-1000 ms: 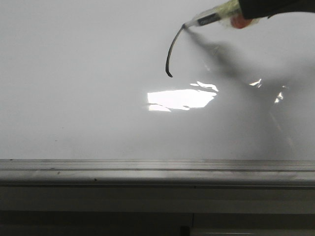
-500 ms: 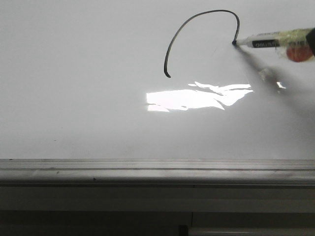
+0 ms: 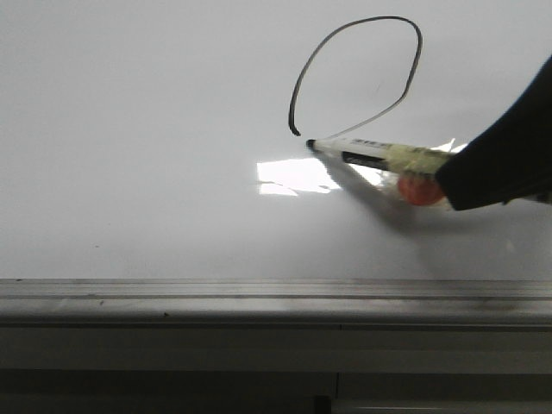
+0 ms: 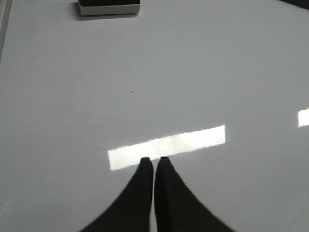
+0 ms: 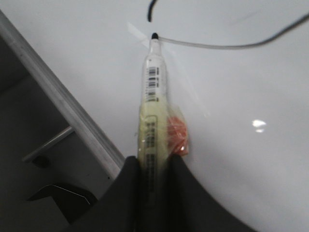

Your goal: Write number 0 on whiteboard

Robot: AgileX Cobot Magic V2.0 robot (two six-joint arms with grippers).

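The whiteboard [image 3: 129, 155] fills most of the front view, with a grey rail [image 3: 259, 297] along its near edge. The number 0 [image 3: 414, 39] is a thin black slanted oval, with a small gap left at its lower left end. My right gripper [image 5: 153, 162] is shut on a white marker [image 3: 366, 153] wrapped in yellowish tape with an orange piece. The marker tip [image 3: 310, 144] touches the board just below and right of the oval's start; it also shows in the right wrist view [image 5: 154, 36]. My left gripper [image 4: 153, 160] is shut and empty over bare board.
A black and white eraser block [image 4: 109, 7] lies on the board far ahead of my left gripper. Bright light glare [image 3: 293, 175] sits below the oval. The board's rail [image 5: 63, 101] and a drop beyond it show beside my right gripper.
The marker went from the oval's top, down the right side and back left along the bottom. The stroke grew from a short left arc to a nearly closed oval.
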